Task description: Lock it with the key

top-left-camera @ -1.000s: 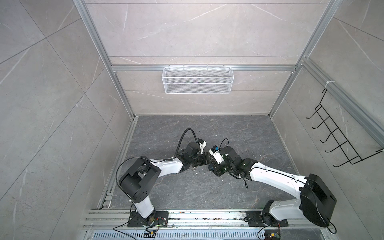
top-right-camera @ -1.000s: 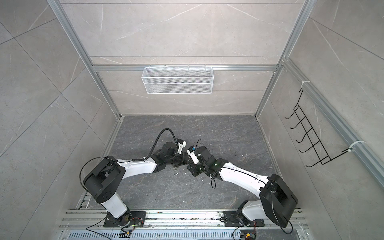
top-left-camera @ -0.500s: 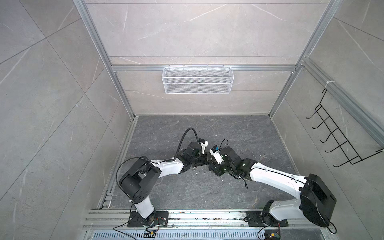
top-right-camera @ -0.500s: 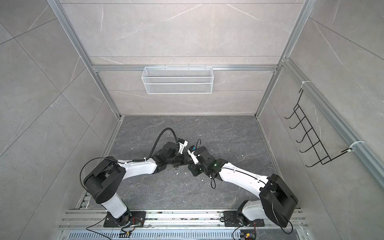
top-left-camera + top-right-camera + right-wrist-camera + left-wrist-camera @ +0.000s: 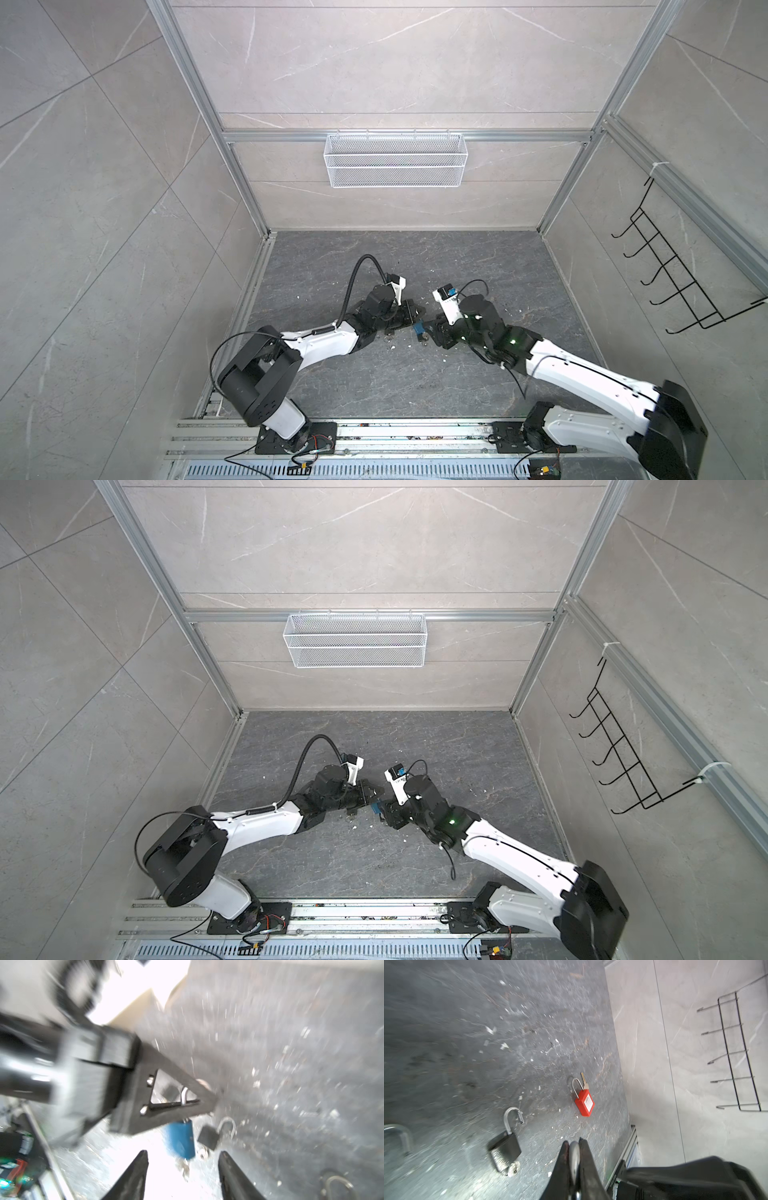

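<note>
Padlocks counted: four.
1. Blue padlock [image 5: 180, 1139], hanging off the tabletop [image 5: 374, 395] near mid-table, between the two grippers; also seen in both top views [image 5: 418, 328] [image 5: 376, 808].
2. Black padlock [image 5: 505, 1149], lying flat with its shackle swung open and a silver key head [image 5: 512, 1170] at its base.
3. Red padlock [image 5: 585, 1102], flat, shackle closed, well apart from the black one.
4. A fourth shows only a shackle [image 5: 399, 1135] at the frame edge.

Keys: a brass key [image 5: 584, 1082] lies just beside the red padlock's shackle. The blurred metal [image 5: 184, 1166] under the blue body is probably its key.

Grippers: two.
- Left gripper [image 5: 574, 1141]: fingers pressed together on the blue padlock's steel shackle [image 5: 184, 1095], so the lock body dangles below them.
- Right gripper [image 5: 184, 1151]: jaws spread, with a clear gap and nothing clamped. Its tips flank the lower end of the blue padlock. The right wrist view is motion-blurred.

In a top view the two grippers [image 5: 409, 313] [image 5: 434, 332] sit nearly nose to nose.
</note>
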{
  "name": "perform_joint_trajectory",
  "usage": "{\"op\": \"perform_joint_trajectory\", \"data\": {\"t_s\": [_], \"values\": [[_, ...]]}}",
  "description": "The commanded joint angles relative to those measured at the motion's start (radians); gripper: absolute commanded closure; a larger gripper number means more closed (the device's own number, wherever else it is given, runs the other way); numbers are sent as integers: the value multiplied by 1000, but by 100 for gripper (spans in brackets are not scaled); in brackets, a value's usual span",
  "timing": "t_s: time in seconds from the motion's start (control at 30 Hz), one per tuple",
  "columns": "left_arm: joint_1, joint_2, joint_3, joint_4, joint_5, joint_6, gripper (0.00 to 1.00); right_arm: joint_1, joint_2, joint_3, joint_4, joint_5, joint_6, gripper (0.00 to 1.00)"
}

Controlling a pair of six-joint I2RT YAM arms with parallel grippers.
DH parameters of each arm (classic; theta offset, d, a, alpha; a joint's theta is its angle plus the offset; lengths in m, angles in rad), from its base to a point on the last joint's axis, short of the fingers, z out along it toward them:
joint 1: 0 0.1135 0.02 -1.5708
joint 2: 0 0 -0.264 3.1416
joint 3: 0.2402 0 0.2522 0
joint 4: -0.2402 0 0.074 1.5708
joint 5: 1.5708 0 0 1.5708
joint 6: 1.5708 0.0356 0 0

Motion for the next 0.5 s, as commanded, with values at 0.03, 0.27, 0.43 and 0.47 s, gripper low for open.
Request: {"op": "perform_joint_trajectory", "data": {"t_s": [0.03,0.27,0.43,0.47], "values": [[4,-124,-15,136,-142,-112,100,-9,-154,-18,58,34,-36,38],[4,-97,13,312,-117,-308,100,-17,-172,63,2,27,-109,45],[4,-64,42,383,-68,-382,100,-18,-164,50,74,16,-224,51],[4,-60,45,395,-63,-397,100,-17,-159,44,92,30,-232,52]]}}
